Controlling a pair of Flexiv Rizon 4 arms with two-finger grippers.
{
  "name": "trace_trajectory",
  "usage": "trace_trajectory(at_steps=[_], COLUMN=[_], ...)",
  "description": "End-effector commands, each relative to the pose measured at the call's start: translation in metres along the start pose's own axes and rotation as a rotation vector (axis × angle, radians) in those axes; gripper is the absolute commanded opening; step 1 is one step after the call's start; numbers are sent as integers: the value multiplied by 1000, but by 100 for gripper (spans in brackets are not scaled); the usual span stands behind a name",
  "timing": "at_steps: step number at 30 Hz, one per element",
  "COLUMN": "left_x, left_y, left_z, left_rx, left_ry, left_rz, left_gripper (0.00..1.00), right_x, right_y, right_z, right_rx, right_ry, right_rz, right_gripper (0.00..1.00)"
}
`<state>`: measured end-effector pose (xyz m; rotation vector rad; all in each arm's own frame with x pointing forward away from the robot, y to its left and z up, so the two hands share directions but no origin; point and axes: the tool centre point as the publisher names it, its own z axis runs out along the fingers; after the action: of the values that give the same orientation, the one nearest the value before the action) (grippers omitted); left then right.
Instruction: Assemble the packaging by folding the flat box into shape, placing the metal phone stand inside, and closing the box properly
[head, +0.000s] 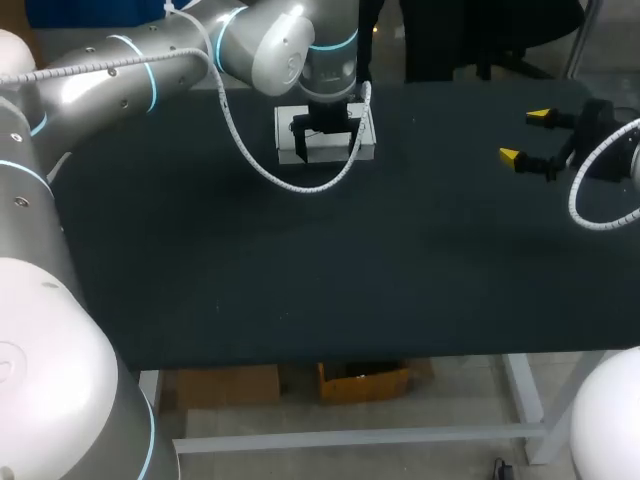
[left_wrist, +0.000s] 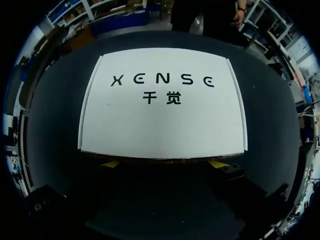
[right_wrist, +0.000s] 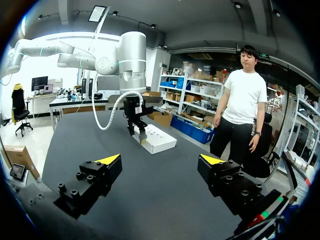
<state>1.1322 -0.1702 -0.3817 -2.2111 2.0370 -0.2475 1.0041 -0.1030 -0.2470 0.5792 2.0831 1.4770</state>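
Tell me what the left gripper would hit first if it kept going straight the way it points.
Probably the white box: the left gripper points down at its near edge. Depth is unclear; it might instead reach the table just beside it.

Black table (head: 300, 280), matte top; white box (head: 287, 128) lying near its far edge

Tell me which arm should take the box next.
Left. The left hand is right over the box at the far side of the table. The right hand hangs open near the table's right edge, well away from the box.
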Motion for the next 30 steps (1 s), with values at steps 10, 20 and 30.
trace_trajectory(at_steps=[10,20,30], left_x=[-6,-29,-61], left_y=[-2,74,128], left_z=[-14,-67,-95], left_rx=[35,237,451], left_ry=[30,142,263], left_rz=[14,104,185], left_gripper=[100,100,100], right_x=[0,0,0], right_y=[-1,-1,-1], right_z=[-1,-1,-1], right_rx=[-4,-4,-4], right_ry=[3,3,3], right_rz=[0,0,0], right_gripper=[100,100,100])
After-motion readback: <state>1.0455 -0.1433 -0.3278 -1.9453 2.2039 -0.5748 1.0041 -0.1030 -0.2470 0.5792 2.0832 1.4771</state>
